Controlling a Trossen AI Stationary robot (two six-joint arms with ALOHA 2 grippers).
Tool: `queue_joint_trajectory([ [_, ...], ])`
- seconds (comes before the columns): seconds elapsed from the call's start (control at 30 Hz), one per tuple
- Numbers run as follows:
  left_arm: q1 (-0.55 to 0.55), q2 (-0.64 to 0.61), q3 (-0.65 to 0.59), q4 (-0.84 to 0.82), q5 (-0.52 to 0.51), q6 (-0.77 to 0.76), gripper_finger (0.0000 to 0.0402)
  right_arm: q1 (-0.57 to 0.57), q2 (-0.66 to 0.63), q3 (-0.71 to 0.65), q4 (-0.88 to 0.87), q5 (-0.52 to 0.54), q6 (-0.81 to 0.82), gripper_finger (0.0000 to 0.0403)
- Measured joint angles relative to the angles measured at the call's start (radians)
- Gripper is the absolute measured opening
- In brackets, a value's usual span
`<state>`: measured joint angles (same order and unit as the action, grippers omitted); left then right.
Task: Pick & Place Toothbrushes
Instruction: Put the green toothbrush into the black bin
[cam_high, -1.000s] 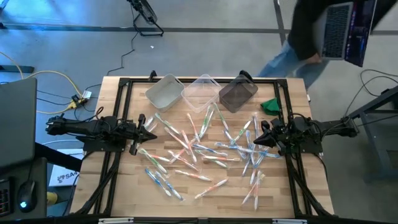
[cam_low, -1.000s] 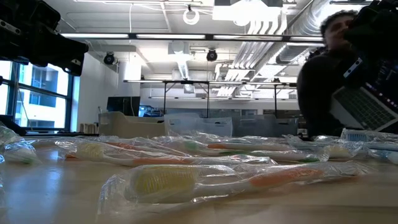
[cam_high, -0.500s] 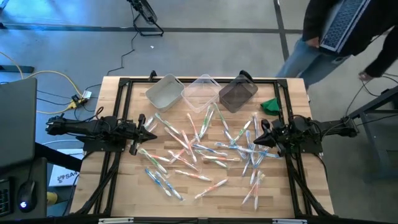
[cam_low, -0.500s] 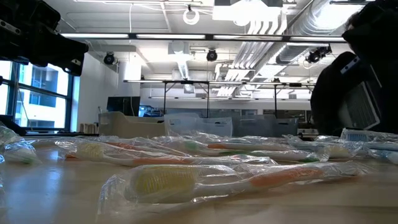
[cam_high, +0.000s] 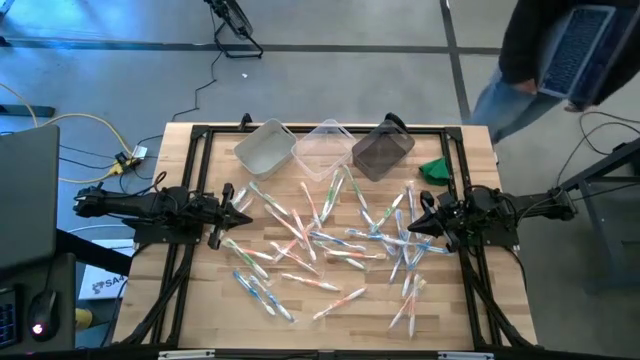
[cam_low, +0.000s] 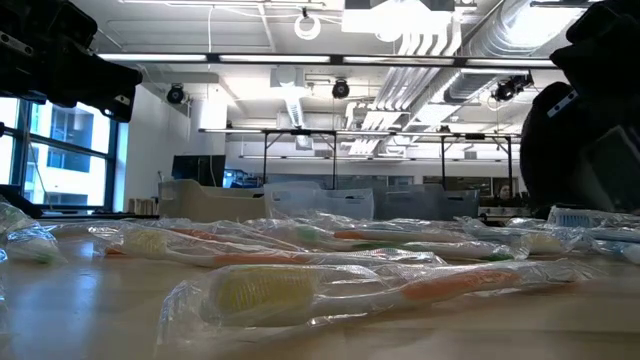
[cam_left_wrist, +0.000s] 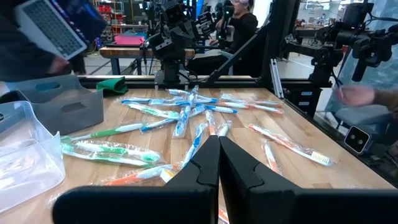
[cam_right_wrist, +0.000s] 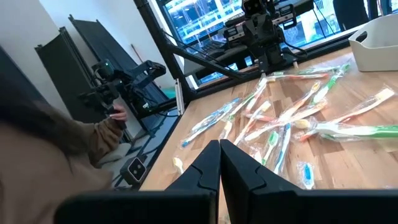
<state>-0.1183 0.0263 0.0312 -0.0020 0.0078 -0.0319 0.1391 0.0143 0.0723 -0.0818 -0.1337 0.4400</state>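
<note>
Mostly white toothbrushes, seemingly clear-wrapped, with orange, blue, green handles.

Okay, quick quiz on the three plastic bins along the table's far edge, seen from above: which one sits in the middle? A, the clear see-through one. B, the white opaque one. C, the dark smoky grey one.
A: in the high view the clear see-through plastic bin sits between the white opaque bin on its left and the dark smoky grey bin on its right.

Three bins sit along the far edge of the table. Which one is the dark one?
The dark grey bin is the one nearest the right arm's side, next to the green object. The middle bin is clear and the left bin is white.
</note>
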Motion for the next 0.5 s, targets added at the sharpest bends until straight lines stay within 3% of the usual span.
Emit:
queue_joint_trajectory([
  [0.33,0.000,0.000,0.000,0.000,0.000,-0.021,0.0000,0.000,0.000,0.000,0.001,0.003,-0.079,0.0003],
  [0.5,0.000,0.000,0.000,0.000,0.001,-0.112,0.0000,0.000,0.000,0.000,0.004,0.001,-0.021,0.0003],
])
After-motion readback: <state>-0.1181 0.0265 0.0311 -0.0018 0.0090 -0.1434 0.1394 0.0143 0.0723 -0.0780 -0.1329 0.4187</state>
